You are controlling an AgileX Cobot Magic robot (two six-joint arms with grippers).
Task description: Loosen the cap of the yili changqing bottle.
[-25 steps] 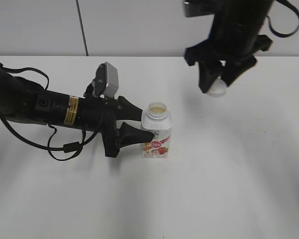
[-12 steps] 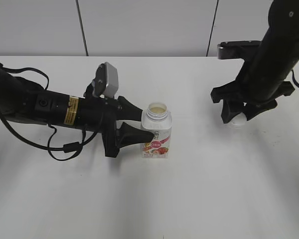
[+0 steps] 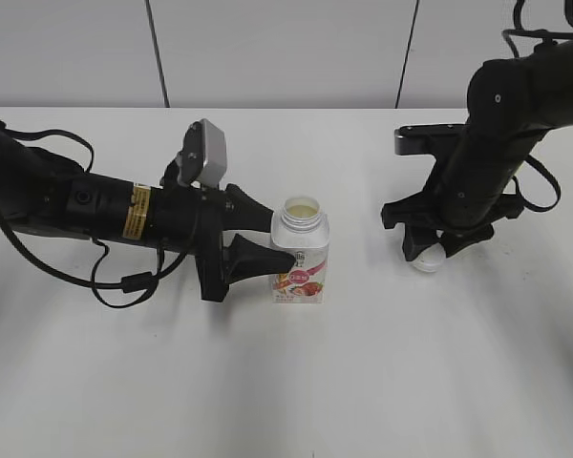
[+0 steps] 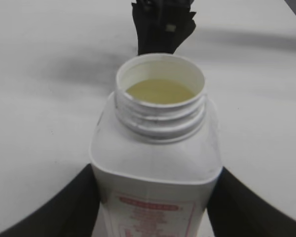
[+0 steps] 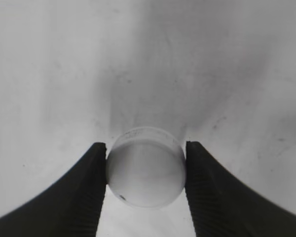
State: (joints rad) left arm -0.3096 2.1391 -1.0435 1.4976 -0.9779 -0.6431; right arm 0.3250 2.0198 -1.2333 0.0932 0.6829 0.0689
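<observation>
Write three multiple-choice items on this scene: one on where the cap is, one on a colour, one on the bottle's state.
1. Where is the cap?
A. on the bottle's neck
B. between the right gripper's fingers, low over the table
C. lying beside the left arm

2. What colour is the liquid in the yili changqing bottle?
A. pale yellowish
B. dark brown
C. bright blue

3. What state is the bottle in?
A. tipped over
B. upright, capped
C. upright, open, gripped by the left gripper

Answers: B, the right wrist view shows the cap pinched; A, the left wrist view looks into the neck; C, bare threads show.
</observation>
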